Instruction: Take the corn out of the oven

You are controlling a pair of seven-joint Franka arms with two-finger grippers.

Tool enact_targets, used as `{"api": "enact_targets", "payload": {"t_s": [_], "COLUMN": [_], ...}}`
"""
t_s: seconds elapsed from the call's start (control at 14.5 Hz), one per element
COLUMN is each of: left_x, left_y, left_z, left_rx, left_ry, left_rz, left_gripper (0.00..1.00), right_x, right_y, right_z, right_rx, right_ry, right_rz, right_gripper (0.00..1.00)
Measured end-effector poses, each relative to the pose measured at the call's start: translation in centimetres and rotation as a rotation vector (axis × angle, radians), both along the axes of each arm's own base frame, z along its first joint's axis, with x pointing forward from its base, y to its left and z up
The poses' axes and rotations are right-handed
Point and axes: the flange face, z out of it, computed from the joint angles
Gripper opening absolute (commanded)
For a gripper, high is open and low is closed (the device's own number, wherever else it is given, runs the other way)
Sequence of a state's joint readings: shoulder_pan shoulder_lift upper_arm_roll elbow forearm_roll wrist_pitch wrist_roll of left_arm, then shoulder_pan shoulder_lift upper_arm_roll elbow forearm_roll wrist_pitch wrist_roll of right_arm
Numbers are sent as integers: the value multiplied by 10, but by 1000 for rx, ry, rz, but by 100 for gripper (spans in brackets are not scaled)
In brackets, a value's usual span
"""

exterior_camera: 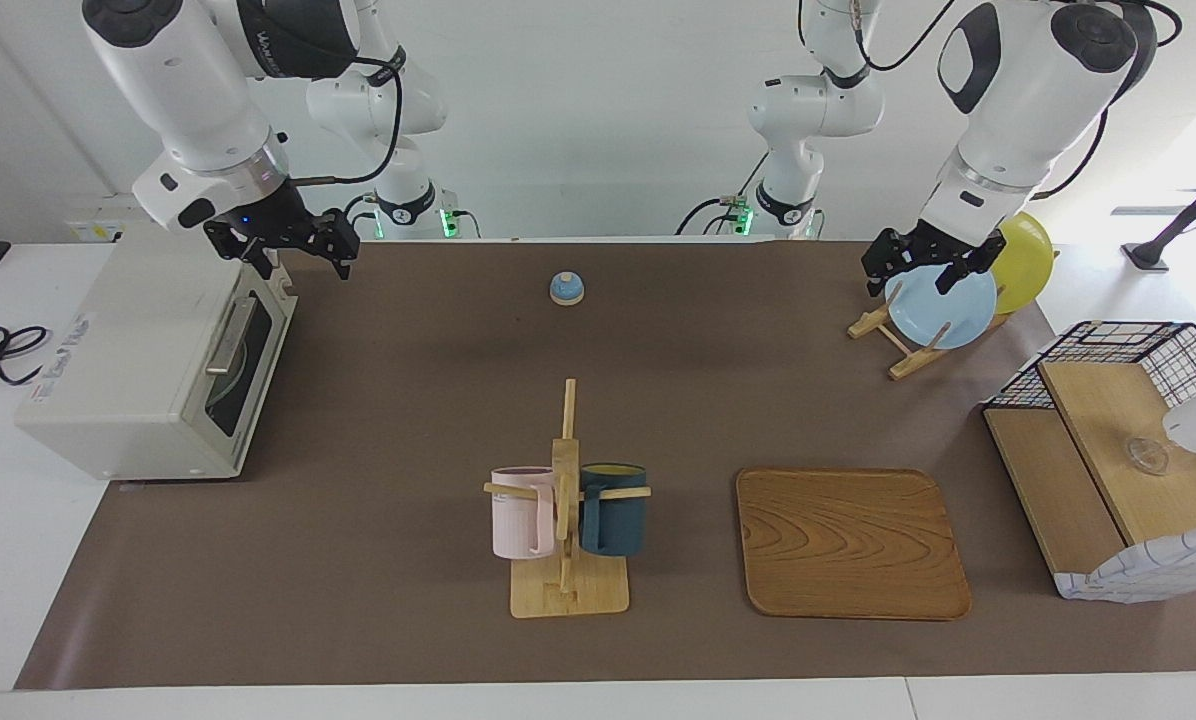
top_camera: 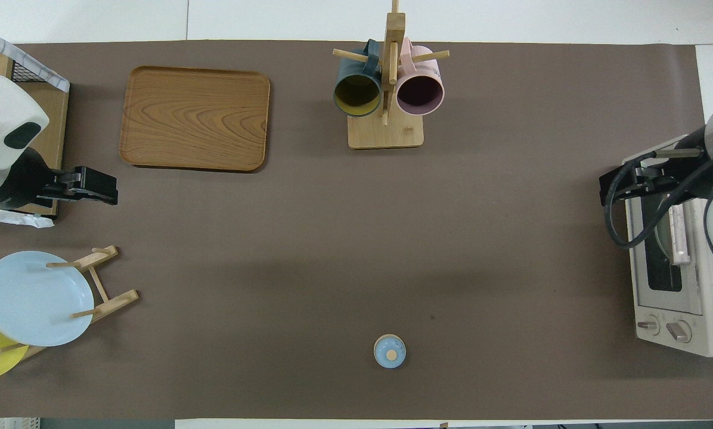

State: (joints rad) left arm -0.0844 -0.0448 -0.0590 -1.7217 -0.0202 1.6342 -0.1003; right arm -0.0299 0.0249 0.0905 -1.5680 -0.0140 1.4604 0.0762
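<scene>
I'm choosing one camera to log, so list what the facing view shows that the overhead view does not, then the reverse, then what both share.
Only the facing view: both arms up to their bases, the oven's side and closed door front, and a glass item on the wooden shelf.

Only the overhead view: the oven's two knobs and the insides of the two hanging mugs.

Both: tray, bell, plate rack, right end effector over the oven, left end effector near the plates. No corn is visible.
</scene>
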Motion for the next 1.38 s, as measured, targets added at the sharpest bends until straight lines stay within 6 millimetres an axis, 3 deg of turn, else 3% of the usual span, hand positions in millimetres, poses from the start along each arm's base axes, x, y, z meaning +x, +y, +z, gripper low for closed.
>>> {"api": "enact_targets", "payload": {"t_s": [0.48,0.55,0.62,0.69,0.83,1.11,1.38], "left_x": [-2,-2,-2,-2,-2,-2,-2], "left_y": [-2,-2,-2,-2,-2,-2,-2], "left_z": [4,4,4,4,4,4,4], "left_rx": [0,0,0,0,0,0,0], "left_ry": [-8,-8,-8,-8,-8,-7,-5], "left_rz": [-5,-4,-4,-4,-4,-4,-3], "left_gripper": [100,100,100,100,100,100,100], "right_x": [0,0,0,1,3,-4,-24], "right_y": [-5,-10,-15,-18,-25,-59,-101], "right_z": [1,1,0,-1,-7,-35,-87], "right_rx": [0,0,2,5,11,19,-86], "right_ry": [-2,-1,0,-1,-22,-36,-75], "right_rz": [-9,-16,-12,9,44,101,145], "right_gripper": [100,88,54,30,0,0,0]}}
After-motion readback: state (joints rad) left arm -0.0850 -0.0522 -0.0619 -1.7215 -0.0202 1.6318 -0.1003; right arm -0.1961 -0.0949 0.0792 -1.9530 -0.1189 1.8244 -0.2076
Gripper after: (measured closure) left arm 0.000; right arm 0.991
